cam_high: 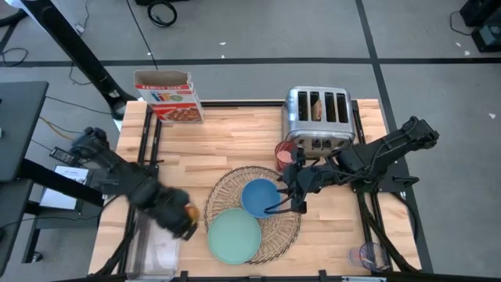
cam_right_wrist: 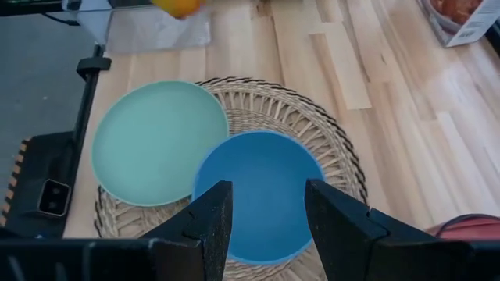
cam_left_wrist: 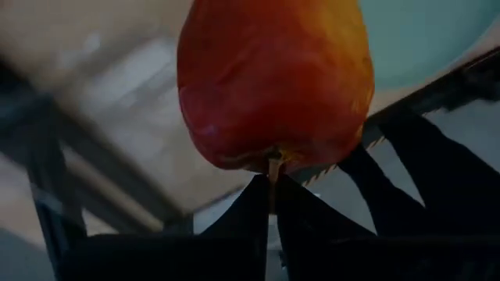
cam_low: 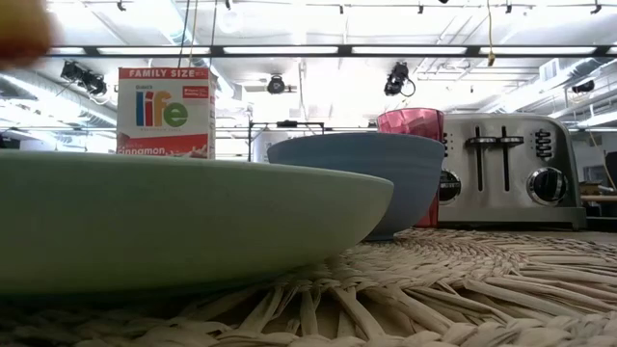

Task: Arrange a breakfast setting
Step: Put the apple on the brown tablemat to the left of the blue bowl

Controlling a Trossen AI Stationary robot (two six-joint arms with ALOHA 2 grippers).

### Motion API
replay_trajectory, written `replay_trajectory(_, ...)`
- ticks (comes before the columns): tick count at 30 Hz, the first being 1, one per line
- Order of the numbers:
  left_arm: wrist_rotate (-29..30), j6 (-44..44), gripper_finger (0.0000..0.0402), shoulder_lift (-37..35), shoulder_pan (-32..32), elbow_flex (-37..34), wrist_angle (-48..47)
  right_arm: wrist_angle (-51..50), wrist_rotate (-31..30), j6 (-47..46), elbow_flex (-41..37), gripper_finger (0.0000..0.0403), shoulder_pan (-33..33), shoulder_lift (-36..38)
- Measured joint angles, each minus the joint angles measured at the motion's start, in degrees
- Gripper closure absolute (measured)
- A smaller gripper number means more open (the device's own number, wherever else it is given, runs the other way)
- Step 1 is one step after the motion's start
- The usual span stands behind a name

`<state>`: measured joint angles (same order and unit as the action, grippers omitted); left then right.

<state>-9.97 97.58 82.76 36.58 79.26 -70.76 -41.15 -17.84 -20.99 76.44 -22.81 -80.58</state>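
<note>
The step in hand is judged to be the bringing of the apple (cam_left_wrist: 273, 82) to the setting. The apple is held by its stem, pinched between the closed fingers of the left gripper (cam_high: 185, 216), above the table's left side, just beside the plate (cam_high: 233, 236) and over the edge of the clear bin (cam_high: 153, 251). The plate and the bowl (cam_right_wrist: 258, 195) are already set on the mat (cam_right_wrist: 308, 117), touching or nearly touching each other. The cup (cam_low: 412, 123) is seen behind the bowl, near the toaster (cam_high: 317, 117), off the mat. The right gripper (cam_right_wrist: 262, 211) is held above the bowl with its fingers parted and nothing between them.

The next move is judged to call for the apple to be carried over the plate, lowered until it rests there, and only then let go; a stem grip is slight, so swinging is a risk. No spoon can be made out.

The surface is a pale wooden butcher-block top in a black frame. A cereal box (cam_high: 168, 95) stands at the back left. Beyond the table a large room with strip lights and ceiling fixtures is seen, with cables on a grey floor.
</note>
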Motion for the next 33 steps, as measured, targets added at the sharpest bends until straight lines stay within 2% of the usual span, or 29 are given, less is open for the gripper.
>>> replay_trajectory(6,-0.9,-21.5,0.0382,2.8,-17.3,0.0,0.4,0.0,2.7,-0.1,0.0,0.0235,-0.4,0.0)
replay_trajectory(13,-10.3,-37.3,0.0382,10.1,-30.0,0.0,1.3,0.0,4.5,-1.5,0.0,0.0235,-0.5,0.0)
replay_trajectory(19,-18.1,-45.3,0.0382,16.4,-36.5,0.0,4.2,0.0,4.3,-1.4,0.0,0.0235,-0.5,0.0)
replay_trajectory(25,-23.6,-49.4,0.0381,21.5,-40.5,0.0,4.0,0.0,4.2,-1.5,0.0,0.0235,-0.5,0.0)
replay_trajectory(33,-25.4,-51.9,0.0381,24.2,-42.5,0.0,4.1,0.5,4.0,-2.0,0.0,0.0235,-0.5,0.0)
